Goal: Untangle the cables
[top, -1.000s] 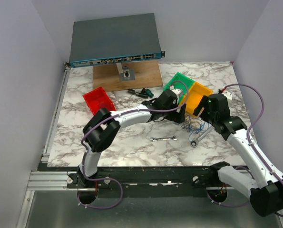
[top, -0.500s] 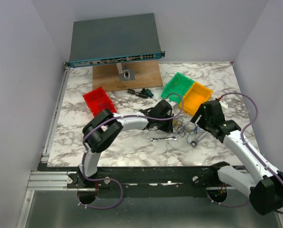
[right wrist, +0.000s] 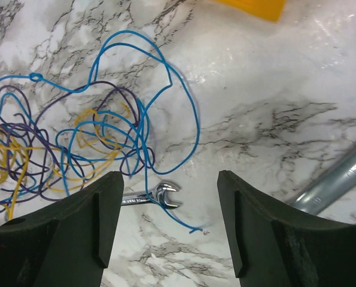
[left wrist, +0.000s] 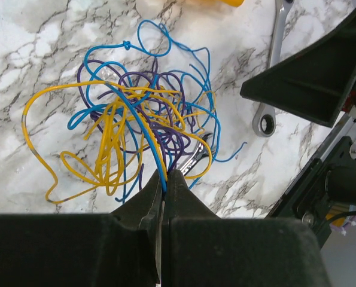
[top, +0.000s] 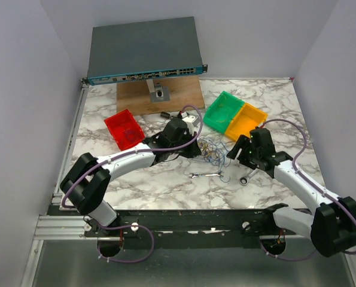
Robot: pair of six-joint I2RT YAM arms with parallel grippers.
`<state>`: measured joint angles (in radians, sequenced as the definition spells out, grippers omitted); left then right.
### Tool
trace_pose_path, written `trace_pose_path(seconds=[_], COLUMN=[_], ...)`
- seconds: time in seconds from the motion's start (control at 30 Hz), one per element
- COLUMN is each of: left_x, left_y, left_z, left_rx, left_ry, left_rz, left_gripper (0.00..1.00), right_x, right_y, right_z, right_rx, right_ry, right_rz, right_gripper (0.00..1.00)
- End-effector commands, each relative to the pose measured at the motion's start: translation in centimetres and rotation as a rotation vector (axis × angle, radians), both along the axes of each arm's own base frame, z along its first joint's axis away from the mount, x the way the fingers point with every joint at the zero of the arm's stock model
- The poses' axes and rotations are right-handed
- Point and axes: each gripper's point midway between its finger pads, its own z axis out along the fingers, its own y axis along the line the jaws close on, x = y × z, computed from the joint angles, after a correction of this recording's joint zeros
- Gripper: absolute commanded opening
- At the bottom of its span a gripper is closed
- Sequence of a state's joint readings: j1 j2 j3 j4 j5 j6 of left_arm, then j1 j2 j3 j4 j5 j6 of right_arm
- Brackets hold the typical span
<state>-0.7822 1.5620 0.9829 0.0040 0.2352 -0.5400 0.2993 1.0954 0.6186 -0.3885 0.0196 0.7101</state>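
A white marble-patterned tabletop (top: 106, 173) sits between pale walls, with two robot arms mounted at its near edge. The cables (top: 212, 150), a loose tangle of thin blue, yellow and purple wires, lie right of the tabletop's centre, about midway between the far and near edges. The left gripper (left wrist: 164, 179) reaches in from the left, its jaws pressed together, pinching a blue strand at the bundle's edge. The right gripper (right wrist: 169, 179) hangs just right of the tangle, jaws spread apart and holding nothing. A small wrench (top: 206, 174) lies near the bundle on its near side, and a larger wrench (top: 248, 177) lies further right. A green bin (top: 224, 111) and a yellow bin (top: 246, 121) stand side by side beyond the cables. A red bin (top: 124, 128) sits towards the left edge.
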Motion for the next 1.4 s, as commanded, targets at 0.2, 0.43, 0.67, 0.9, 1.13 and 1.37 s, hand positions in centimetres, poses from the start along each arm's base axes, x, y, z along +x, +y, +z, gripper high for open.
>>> trace_pose_path(seconds=[0.2, 0.43, 0.67, 0.9, 1.13, 1.37], left_x=[-0.7, -0.6, 0.0, 1.7, 3.5, 4.0], left_y=[0.7, 1.9, 2.9, 7.0, 12.3, 15.2], left_z=[-1.0, -1.7, -2.8, -3.6, -3.3, -2.8], left_rx=[0.049, 0.081, 0.089, 0.061, 0.018, 0.002], left_ry=[0.002, 0.004, 0.016, 0.024, -0.019, -0.042], left_rz=[-0.036, -0.022, 0.002, 0.131, 0.334, 0.460], left_gripper=[0.00, 0.00, 0.00, 0.00, 0.00, 0.00], right_x=[2.0, 3.6, 3.8, 4.3, 4.6, 5.2], right_y=[2.7, 3.6, 3.8, -0.8, -3.6, -7.9], right_z=[-1.6, -3.4, -4.8, 0.7, 8.2, 19.1], right_rx=[0.112, 0.116, 0.078, -0.079, -0.183, -0.287], right_ry=[-0.022, -0.016, 0.019, -0.117, -0.237, -0.423], right_rz=[0.058, 0.075, 0.076, -0.086, -0.165, -0.360], right_gripper=[0.70, 0.65, 0.24, 0.01, 0.01, 0.01])
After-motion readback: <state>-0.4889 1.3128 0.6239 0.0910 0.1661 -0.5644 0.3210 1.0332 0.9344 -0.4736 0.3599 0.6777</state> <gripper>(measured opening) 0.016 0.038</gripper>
